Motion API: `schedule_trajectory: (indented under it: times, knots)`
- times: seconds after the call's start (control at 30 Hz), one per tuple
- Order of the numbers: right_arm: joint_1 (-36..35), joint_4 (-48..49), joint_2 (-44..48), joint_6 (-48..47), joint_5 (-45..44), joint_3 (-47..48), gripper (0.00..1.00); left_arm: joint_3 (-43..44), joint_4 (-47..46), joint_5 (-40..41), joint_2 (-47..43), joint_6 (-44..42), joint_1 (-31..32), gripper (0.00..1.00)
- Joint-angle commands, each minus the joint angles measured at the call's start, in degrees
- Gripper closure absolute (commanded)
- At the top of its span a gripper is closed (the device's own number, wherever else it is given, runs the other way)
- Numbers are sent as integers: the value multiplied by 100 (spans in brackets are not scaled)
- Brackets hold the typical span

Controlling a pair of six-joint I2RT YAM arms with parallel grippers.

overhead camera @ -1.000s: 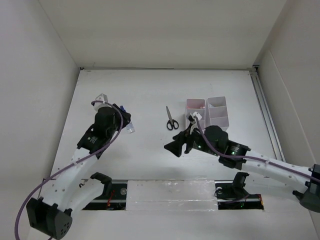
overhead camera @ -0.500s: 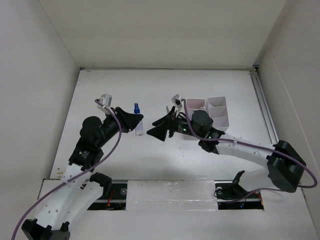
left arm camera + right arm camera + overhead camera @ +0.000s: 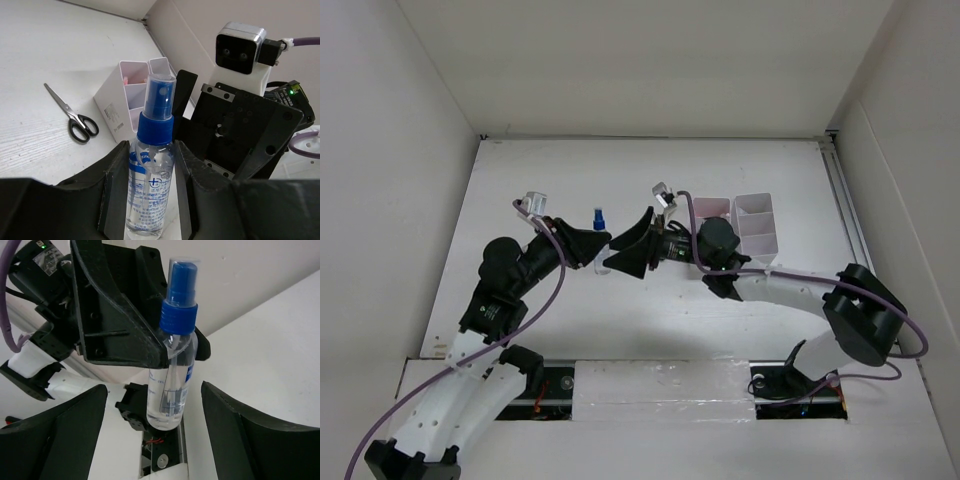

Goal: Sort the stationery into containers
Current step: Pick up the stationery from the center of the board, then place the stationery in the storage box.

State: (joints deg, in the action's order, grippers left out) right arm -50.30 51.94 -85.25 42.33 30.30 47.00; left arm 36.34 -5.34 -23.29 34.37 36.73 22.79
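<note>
A small clear bottle (image 3: 150, 170) with a blue cap stands upright between the pads of my left gripper (image 3: 147, 200), which is shut on its body. In the top view the bottle (image 3: 599, 217) hangs above the table's middle. My right gripper (image 3: 622, 244) faces it from the right, open. In the right wrist view the bottle (image 3: 175, 370) sits between the wide-apart fingers (image 3: 55, 440) without touching them. The black-handled scissors (image 3: 70, 117) lie flat on the table left of the two white containers (image 3: 131, 95); the right arm hides them from above. Something pink shows in one compartment (image 3: 712, 211).
The two containers (image 3: 738, 224) stand side by side right of centre, just behind the right arm's wrist. White walls close the table in on the left, back and right. A rail runs along the right edge (image 3: 847, 215).
The left gripper has lifted the bottle and carried it right toward the centre. The right gripper has swung from the near table up and left until its open fingers face the bottle.
</note>
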Motion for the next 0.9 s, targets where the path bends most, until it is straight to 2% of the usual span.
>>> schedule_trajectory:
  times: [0.0, 0.3, 0.4, 0.53, 0.57, 0.63, 0.77, 0.8, 0.83, 0.87]
  knots:
    - [-23, 896, -166, 161, 265, 301, 19, 23, -494, -194, -62, 1, 7, 100]
    - [-129, 1090, -659, 215, 397, 687, 26, -30, -547, -246, -114, 1, 7, 100]
    - [-129, 1160, -782, 215, 459, 748, 40, -30, -494, -177, -115, 1, 7, 100]
    - [-129, 1160, -782, 215, 459, 749, 47, 23, -494, -176, -167, 1, 7, 100]
    - [-129, 1160, -843, 215, 459, 749, 54, 23, -494, -176, -167, 1, 7, 100]
    - [-129, 1160, -844, 215, 459, 749, 56, 23, -494, -176, -167, 1, 7, 100]
    - [-129, 1266, -896, 215, 459, 749, 80, 23, -494, -176, -167, 1, 7, 100]
    - [-129, 1266, -897, 215, 407, 749, 92, 23, -494, -176, -167, 1, 7, 100]
    - [-129, 1266, -897, 215, 406, 749, 100, 23, -442, -176, -167, 1, 7, 100]
    - [-129, 1187, -897, 215, 406, 749, 100, 23, -441, -176, -167, 1, 7, 100]
